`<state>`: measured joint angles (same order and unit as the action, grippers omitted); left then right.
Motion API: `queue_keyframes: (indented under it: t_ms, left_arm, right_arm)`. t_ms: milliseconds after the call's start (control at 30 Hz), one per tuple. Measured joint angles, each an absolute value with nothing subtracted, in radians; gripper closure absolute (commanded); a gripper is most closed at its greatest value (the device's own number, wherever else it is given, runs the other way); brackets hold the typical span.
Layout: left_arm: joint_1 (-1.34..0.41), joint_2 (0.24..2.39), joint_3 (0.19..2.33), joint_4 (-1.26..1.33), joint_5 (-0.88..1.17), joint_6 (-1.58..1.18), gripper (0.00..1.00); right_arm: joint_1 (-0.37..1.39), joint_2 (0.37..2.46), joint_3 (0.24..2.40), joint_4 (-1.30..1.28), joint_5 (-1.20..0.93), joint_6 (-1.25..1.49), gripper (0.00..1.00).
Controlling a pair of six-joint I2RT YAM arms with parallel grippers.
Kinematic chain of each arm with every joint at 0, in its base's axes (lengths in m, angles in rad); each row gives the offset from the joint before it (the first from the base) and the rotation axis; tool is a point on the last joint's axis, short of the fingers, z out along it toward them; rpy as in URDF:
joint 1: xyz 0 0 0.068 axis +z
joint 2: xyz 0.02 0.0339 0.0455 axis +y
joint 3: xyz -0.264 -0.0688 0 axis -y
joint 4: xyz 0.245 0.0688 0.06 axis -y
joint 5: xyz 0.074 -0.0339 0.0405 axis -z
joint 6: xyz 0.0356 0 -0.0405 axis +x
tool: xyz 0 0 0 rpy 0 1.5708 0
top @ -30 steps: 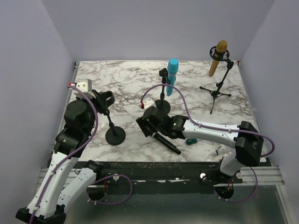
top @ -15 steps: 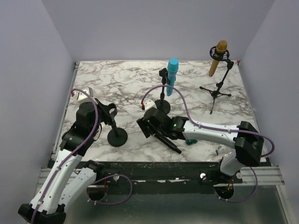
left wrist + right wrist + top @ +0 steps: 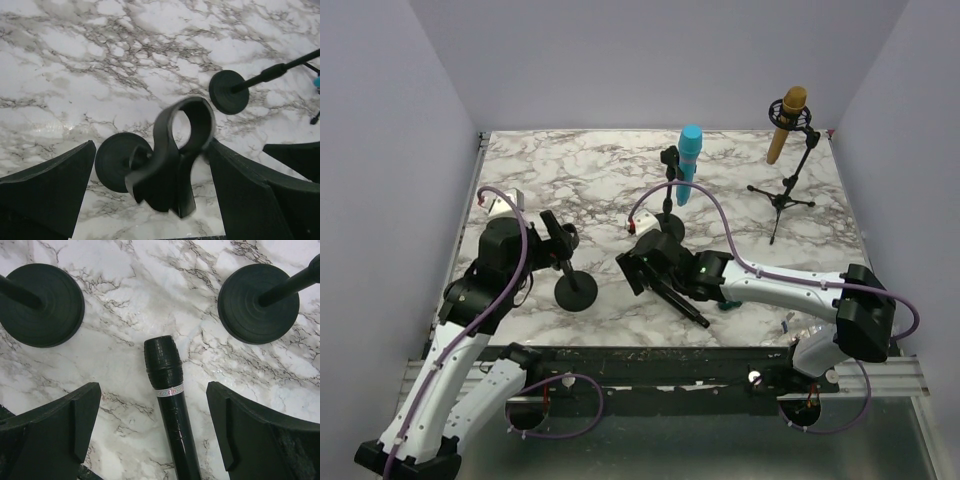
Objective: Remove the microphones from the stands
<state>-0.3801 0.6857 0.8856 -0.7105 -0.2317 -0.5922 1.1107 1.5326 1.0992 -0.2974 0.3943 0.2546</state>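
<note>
Top view looks down; close wrist views share stand base [image 3: 112, 162].

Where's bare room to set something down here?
Bare marble: far left, behind the empty stand and left of the blue microphone; also between the tripod stand and the right arm. Crowded around the black microphone.

A white marble table [image 3: 580, 170] with grey veins sits between plain lavender walls [image 3: 650, 60]. Toward the back centre, a light blue microphone [image 3: 689, 165] sits head-up and tilted in the clip of a black straight stand [image 3: 668, 195], whose round base [image 3: 228, 92] rests flat on the marble. At the back right, a gold microphone [image 3: 786, 125] hangs in a ring-shaped shock mount on a black tripod stand [image 3: 782, 200]. Near the front edge lies a small teal object [image 3: 729, 301], partly hidden.
</note>
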Motion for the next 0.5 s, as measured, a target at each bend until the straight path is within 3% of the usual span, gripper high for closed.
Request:
queue_keyframes:
  t_ms: [267, 500]
  left_arm:
    - [-0.380, 0.714, 1.015, -0.751, -0.099, -0.469, 0.01]
    - [-0.380, 0.866, 1.071, -0.818, 0.015, -0.290, 0.04]
  right_arm:
    - [1.111, 1.522, 1.083, -0.286, 0.394, 0.255, 0.05]
    - [1.111, 1.490, 1.064, -0.276, 0.394, 0.254, 0.03]
